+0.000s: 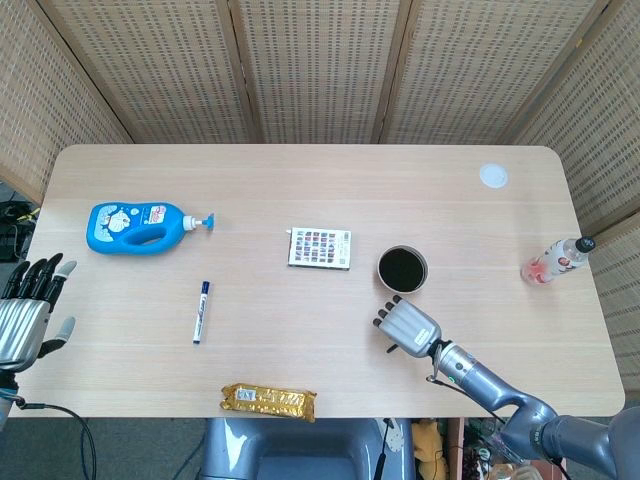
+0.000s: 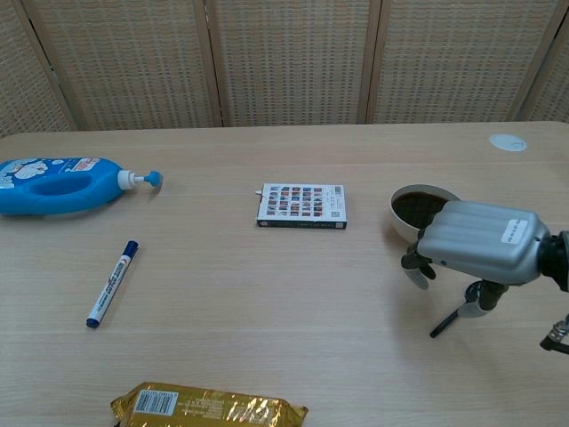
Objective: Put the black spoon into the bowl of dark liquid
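Note:
The white bowl of dark liquid stands right of the table's middle; the chest view shows its rim just behind my right hand. The black spoon lies flat on the table under that hand, with only its handle showing toward the near edge. The hand hangs low over the spoon's head, palm down. Its thumb touches the spoon's head, and its other fingers hang apart to the left. In the head view the right hand hides all but the end of the spoon's handle. My left hand stays at the table's left edge with spread fingers, holding nothing.
A blue soap bottle lies at the far left, a blue marker below it. A patterned card box sits left of the bowl. A gold snack pack lies at the near edge. A pink bottle and a white lid are at the right.

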{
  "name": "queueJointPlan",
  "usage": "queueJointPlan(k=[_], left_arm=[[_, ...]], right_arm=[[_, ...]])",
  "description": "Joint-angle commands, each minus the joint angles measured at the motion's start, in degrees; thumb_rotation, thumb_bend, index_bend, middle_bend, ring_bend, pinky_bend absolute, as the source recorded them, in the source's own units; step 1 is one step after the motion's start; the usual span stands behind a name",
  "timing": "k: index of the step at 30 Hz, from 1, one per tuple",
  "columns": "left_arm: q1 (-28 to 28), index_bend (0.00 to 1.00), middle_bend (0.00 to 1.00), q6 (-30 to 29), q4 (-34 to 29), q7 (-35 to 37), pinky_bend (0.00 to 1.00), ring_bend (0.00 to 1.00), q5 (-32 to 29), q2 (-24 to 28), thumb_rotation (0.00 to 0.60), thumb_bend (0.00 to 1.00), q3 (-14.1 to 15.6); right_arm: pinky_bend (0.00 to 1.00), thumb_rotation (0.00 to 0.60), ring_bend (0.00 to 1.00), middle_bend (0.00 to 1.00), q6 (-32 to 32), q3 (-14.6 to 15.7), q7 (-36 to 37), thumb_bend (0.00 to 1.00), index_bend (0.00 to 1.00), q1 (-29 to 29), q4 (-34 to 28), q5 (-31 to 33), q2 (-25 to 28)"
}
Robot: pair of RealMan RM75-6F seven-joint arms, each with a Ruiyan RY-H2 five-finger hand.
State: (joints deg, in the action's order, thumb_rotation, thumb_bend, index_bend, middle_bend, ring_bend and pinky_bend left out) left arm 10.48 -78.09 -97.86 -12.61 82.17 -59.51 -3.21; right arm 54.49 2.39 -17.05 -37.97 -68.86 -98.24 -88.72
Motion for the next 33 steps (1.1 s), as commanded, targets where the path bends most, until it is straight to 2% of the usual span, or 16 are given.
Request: queueJointPlan(k=[1, 9, 20, 26, 33], left_arm=[[-0.1, 0.00, 0.00, -0.1, 0.1, 0.2, 0.00, 0.00, 0.0, 0.0, 0.600, 0.41, 0.1], [-0.5, 0.00, 0.00, -0.6, 0.6, 1.1, 0.00, 0.00, 0.3, 0.0, 0.600, 0.41, 0.5], [-0.6, 0.00, 0.00, -0.6, 1.3, 1.9, 0.00, 0.00, 0.7, -0.4, 0.600, 0.41, 0.9], [-0.5, 0.00, 0.00, -0.3, 1.8, 2.4, 0.00, 0.00, 0.6, -0.6, 0.600, 0.41, 1.0], [-0.4, 0.00, 0.00, -0.1, 2.4, 2.9, 0.00, 0.00, 0.5, -0.9, 0.600, 0.41, 1.0]], right_arm=[[0.57, 0.600, 0.60, 0.69, 0.3, 0.3, 0.6, 0.27, 0.53, -0.1, 0.7, -0.2, -0.5], [0.68, 0.600, 0.72, 0.81, 0.9, 1.1, 0.2, 0.27, 0.55, -0.6, 3.3, -0.9, -1.9], [0.69, 0.600, 0.73, 0.82, -0.6, 3.2, -2.7, 0.27, 0.56, -1.3, 5.5, -2.2, -2.9], [0.69, 0.600, 0.73, 0.82, -2.8, 3.4, -4.3, 0.28, 0.56, -1.8, 4.0, -1.2, -2.2], [0.69, 0.600, 0.73, 0.82, -6.0, 2.4, -7.2, 0.36, 0.56, -2.7, 0.8, 1.6, -0.6]])
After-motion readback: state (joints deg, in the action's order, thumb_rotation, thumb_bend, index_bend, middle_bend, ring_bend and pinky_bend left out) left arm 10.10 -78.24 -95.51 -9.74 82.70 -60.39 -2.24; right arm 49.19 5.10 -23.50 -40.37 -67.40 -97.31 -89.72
